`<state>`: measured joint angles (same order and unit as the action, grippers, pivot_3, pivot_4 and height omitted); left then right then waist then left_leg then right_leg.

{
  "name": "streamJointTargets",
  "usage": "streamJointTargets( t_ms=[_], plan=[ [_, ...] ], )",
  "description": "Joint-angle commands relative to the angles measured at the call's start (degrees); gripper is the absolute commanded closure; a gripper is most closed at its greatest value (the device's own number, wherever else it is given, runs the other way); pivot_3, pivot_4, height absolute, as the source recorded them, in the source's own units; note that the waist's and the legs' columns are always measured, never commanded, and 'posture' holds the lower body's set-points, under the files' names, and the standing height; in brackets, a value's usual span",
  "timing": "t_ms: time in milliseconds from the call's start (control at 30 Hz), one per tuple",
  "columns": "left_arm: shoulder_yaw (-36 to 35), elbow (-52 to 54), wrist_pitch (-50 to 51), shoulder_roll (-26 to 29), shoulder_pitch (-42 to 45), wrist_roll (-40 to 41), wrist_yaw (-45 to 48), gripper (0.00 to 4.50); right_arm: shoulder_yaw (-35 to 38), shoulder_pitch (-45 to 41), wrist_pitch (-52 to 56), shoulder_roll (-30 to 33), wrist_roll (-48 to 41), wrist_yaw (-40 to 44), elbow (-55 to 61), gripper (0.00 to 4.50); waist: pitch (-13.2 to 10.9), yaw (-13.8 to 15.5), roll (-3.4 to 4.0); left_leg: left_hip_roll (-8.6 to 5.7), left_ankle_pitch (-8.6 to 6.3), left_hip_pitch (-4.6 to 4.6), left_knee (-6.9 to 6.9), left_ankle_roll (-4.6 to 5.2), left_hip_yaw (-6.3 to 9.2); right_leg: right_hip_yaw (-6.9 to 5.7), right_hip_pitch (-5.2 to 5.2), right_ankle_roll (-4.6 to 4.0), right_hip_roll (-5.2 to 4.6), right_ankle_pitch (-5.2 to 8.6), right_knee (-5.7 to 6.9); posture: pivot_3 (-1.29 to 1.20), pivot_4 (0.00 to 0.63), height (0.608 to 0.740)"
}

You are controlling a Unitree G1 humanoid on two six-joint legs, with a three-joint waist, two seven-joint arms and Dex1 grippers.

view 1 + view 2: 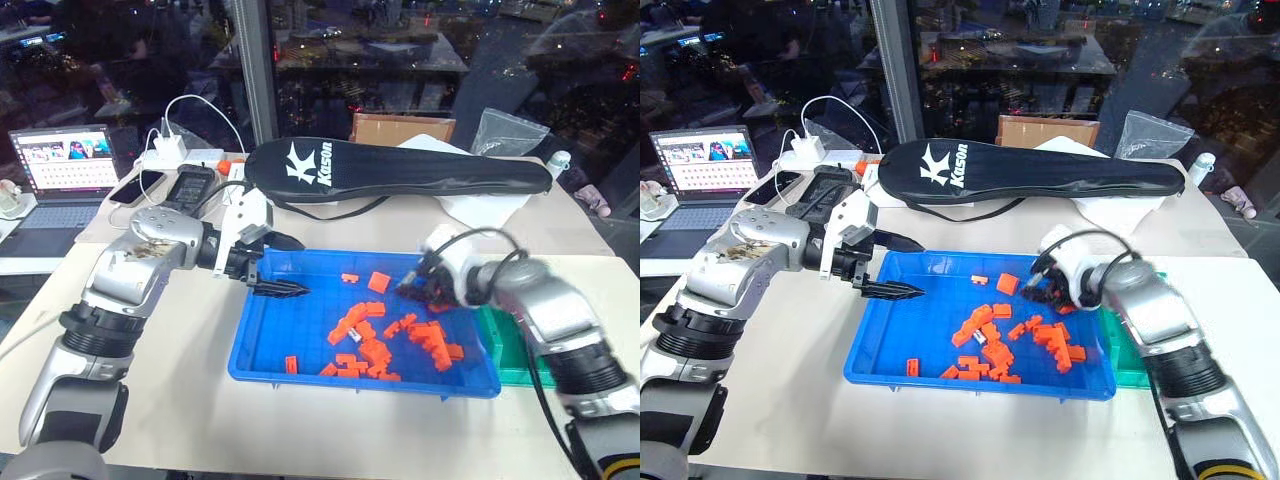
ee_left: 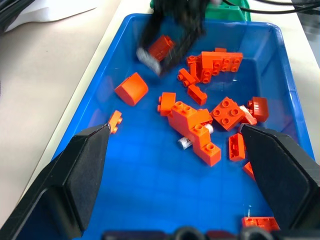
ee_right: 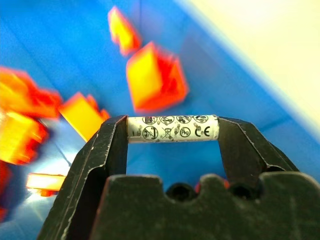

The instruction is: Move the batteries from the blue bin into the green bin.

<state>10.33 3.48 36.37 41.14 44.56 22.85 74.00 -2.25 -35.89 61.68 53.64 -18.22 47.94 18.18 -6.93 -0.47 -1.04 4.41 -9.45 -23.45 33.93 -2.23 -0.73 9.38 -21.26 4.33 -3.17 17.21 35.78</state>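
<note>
The blue bin (image 1: 252,335) sits in front of me on the table, with many orange blocks (image 1: 372,345) scattered in it. My right gripper (image 1: 413,284) hovers above the bin's far right part, shut on a battery (image 3: 172,128) pinched end to end between its fingertips. A second battery (image 2: 185,143) lies in the bin, half under an orange block. The left gripper (image 1: 290,265) stands open over the bin's left edge, holding nothing. To the right of the blue bin lies the green bin (image 1: 512,352), partly hidden by my right arm.
A black racket case (image 1: 400,170) lies across the table behind the bin. A laptop (image 1: 65,165), a phone (image 1: 135,186) and a white charger with cables (image 1: 168,148) are at the far left. A cardboard box (image 1: 400,127) and a plastic bag (image 1: 508,130) stand at the back.
</note>
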Motion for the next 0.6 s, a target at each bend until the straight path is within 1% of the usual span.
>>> streamJointTargets(
  t_ms=[33,67,100,200,267,300,467,533,600],
  plan=[
    [0.51,-1.63,-1.90,-1.69,2.67,0.02,0.96,0.00,7.92,7.45,1.11,9.94,-0.21,3.17,2.45,1.99,-0.01,0.31,-0.04,-0.01,0.00,-0.02,-0.01,0.00,0.01,-0.02,0.01,-0.01,-0.01,0.01,-0.01,0.00,0.150,0.731],
    [0.80,-2.67,-2.43,-2.46,3.36,-0.34,1.01,0.00,10.76,10.58,0.32,13.13,0.46,4.00,1.78,1.99,-0.03,0.51,-0.07,-0.02,0.00,-0.03,0.01,0.00,0.02,-0.04,0.03,0.02,-0.03,0.04,-0.04,0.00,0.150,0.731],
    [0.94,-3.41,-2.81,-2.93,3.81,-0.57,1.07,0.00,12.46,12.62,-0.36,14.95,0.66,4.35,1.29,1.99,-0.03,0.58,-0.07,-0.03,0.00,-0.04,0.02,0.00,0.02,-0.06,0.04,0.03,-0.06,0.04,-0.06,0.00,0.150,0.731],
    [1.47,-4.40,-3.78,-3.65,4.16,-1.04,1.74,0.00,14.29,18.87,-4.43,18.33,1.39,5.85,0.91,1.99,-0.02,-0.20,-0.03,-0.05,0.00,-0.08,0.05,0.00,0.02,-0.04,0.01,0.03,-0.08,0.04,-0.06,0.00,0.150,0.731],
    [1.93,-4.50,-3.70,-3.72,4.20,-0.86,2.73,0.00,13.32,21.85,-7.74,19.51,2.12,7.10,0.30,1.99,-0.01,-0.85,-0.02,-0.04,0.00,0.02,-0.01,0.01,0.03,-0.04,0.04,0.06,-0.05,0.07,-0.02,0.00,0.150,0.731],
    [2.14,-4.59,-3.79,-3.72,4.29,-0.89,3.18,0.00,12.45,22.56,-9.36,20.10,2.74,7.46,-0.18,1.99,-0.01,-1.23,-0.02,-0.03,0.00,0.12,-0.03,0.01,0.03,-0.03,0.08,0.25,-0.03,0.20,-0.01,0.00,0.150,0.731],
    [2.28,-5.07,-4.33,-4.07,4.66,-1.59,3.79,0.00,7.43,22.94,-13.98,19.75,3.66,9.79,-2.28,1.99,-0.04,-2.08,0.02,-0.03,0.00,0.12,0.00,0.02,0.06,-0.02,0.11,0.27,-0.03,0.24,0.06,0.00,0.150,0.731],
    [2.18,-4.67,-3.97,-3.77,4.44,-1.53,3.91,0.00,5.98,22.98,-15.05,20.01,4.27,10.44,-2.86,0.98,-0.04,-1.99,0.02,-0.03,0.00,0.11,0.01,0.01,0.06,-0.02,0.12,0.30,-0.03,0.25,0.06,0.00,0.150,0.731],
    [1.97,-3.72,-3.33,-3.24,3.92,-1.29,4.03,0.00,5.42,22.48,-15.83,20.39,4.64,10.82,-3.42,0.50,-0.04,-1.95,0.03,-0.04,0.00,0.10,0.01,0.01,0.06,-0.02,0.12,0.31,-0.04,0.26,0.06,0.00,0.150,0.731]
  ],
)
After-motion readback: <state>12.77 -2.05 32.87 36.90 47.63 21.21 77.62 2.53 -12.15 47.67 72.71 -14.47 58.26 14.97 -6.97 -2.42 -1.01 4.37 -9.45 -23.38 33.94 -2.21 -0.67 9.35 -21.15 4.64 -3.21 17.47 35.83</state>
